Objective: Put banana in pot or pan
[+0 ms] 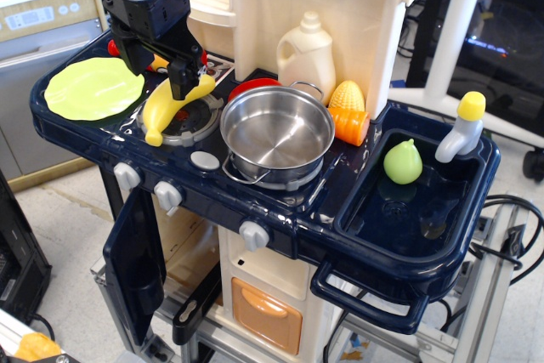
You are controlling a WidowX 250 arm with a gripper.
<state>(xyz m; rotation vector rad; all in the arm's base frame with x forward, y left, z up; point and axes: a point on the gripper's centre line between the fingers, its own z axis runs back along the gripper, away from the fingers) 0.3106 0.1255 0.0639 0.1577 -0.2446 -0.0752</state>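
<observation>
The yellow banana [163,109] lies curved across the left burner of the toy stove, just left of the pot. The shiny steel pot [277,129] stands empty on the right burner, with wire loop handles at front and back. My black gripper [159,74] hangs low over the banana's upper end. It is open, one finger [181,82] at the banana's tip and the other [136,60] to its left. I cannot tell whether the fingers touch the banana.
A yellow-green plate [92,88] lies at the far left. A red bottle [113,47] is mostly hidden behind the gripper. A white jug [306,57] and corn cob [346,95] stand behind the pot, and an orange piece lies right of it. A green pear [402,161] sits in the sink.
</observation>
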